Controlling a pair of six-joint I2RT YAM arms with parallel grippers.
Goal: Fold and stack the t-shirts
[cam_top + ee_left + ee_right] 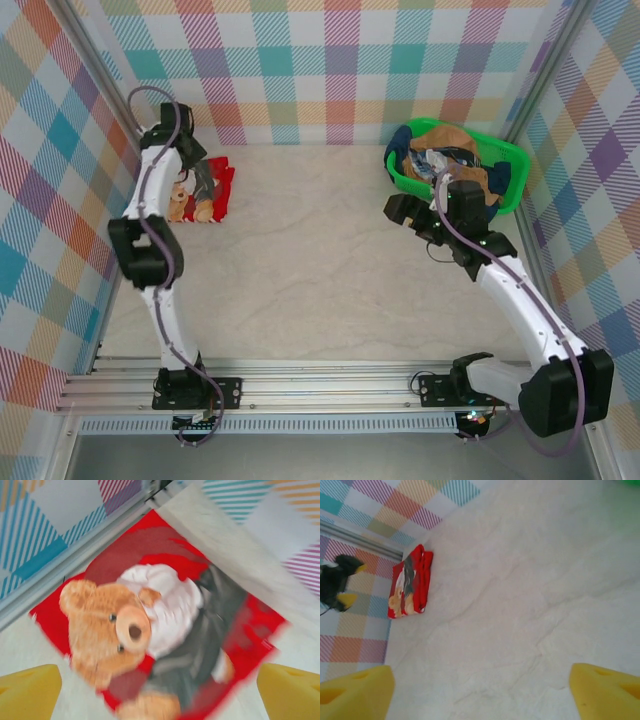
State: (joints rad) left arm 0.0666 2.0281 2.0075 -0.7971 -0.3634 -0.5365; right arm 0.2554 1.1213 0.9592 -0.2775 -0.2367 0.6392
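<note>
Right gripper [480, 690]: the fingers are spread wide with nothing between them. It sits over bare table [320, 270], right of centre and just in front of the green basket [515, 160].

Left gripper [160, 695]: the fingers are likewise spread apart and hold nothing. It hangs over the red t-shirt [100, 560] at the far left of the table. The fingertips do not touch the cloth.

Red t-shirt: it lies on the table as a compact folded rectangle, close to the left wall, with the teddy-bear print [107, 625] facing up. It is well apart from the basket.

Green basket: it stands in the far right corner of the table. It holds a loose heap of t-shirts: a tan-brown one [447, 136], a navy one [500, 180] and a white-patterned one [436, 160].
</note>
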